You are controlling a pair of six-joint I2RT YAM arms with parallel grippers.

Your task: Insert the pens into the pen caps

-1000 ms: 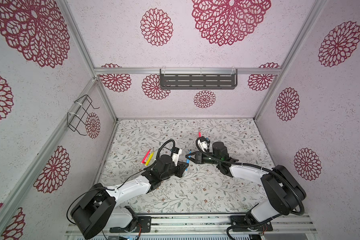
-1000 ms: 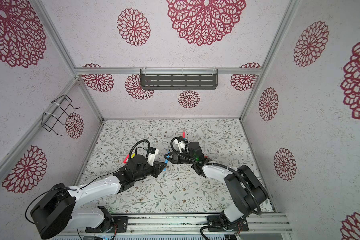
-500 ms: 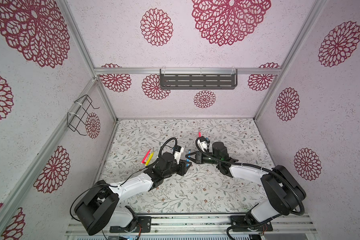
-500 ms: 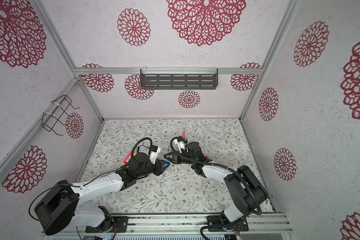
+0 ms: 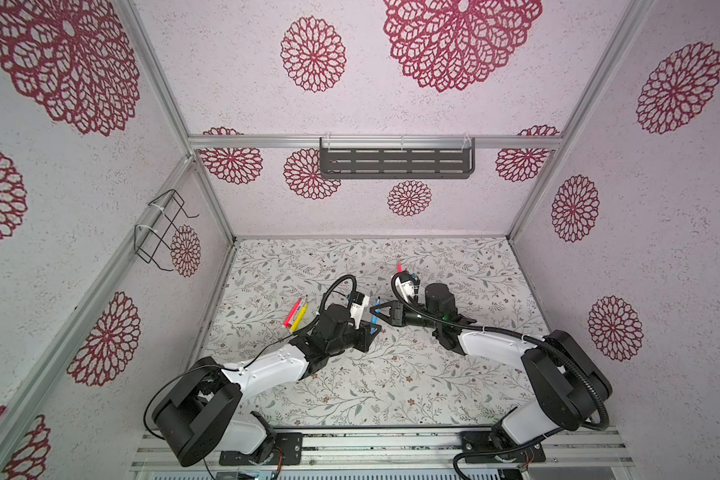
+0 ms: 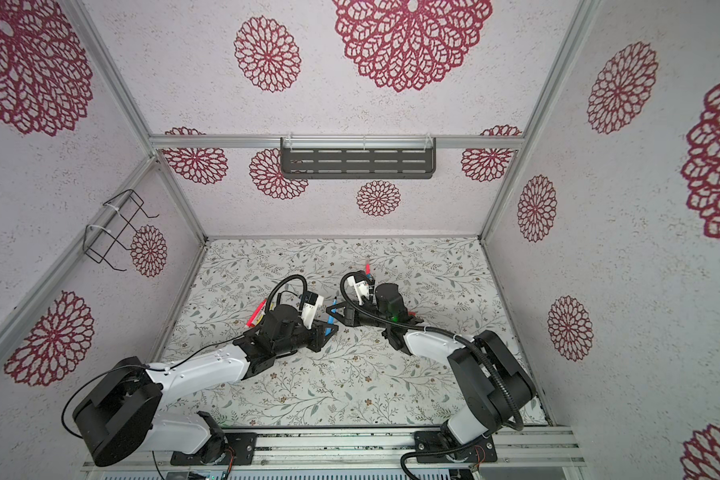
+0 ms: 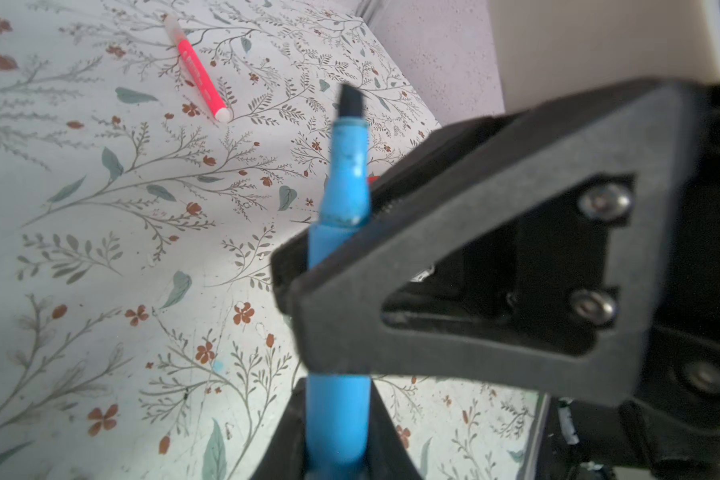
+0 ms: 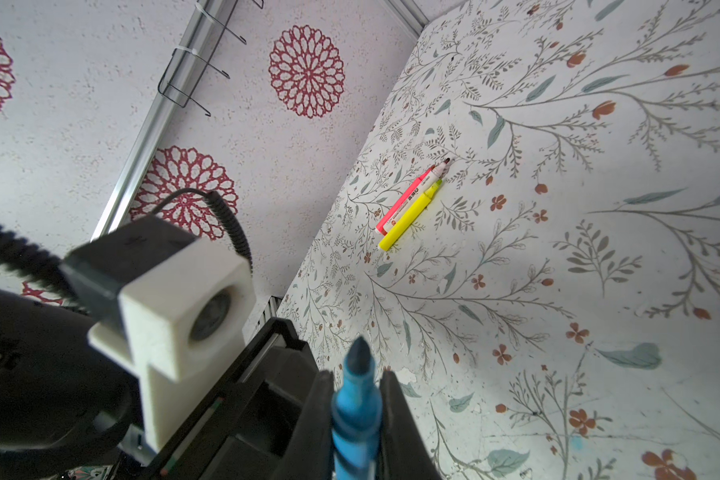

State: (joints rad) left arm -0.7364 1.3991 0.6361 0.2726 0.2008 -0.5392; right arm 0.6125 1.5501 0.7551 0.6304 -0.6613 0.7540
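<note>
Left wrist view: blue pen (image 7: 341,187) — likely light, stiff, slick — clamped in both left gripper (image 7: 337,440) and right gripper (image 7: 304,266); best held mid-barrel, off the bare tip.

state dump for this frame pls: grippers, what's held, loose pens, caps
left gripper: shut on blue pen
right gripper: shut on the same blue pen, nearer its tip
blue pen: held by both grippers, dark tip bare, no cap on
pink pen: lying on table, left side in both top views
yellow pen: lying right alongside the pink pen
red pen: lying alone on table, beyond the right arm's wrist
pen caps: none clearly made out
</note>
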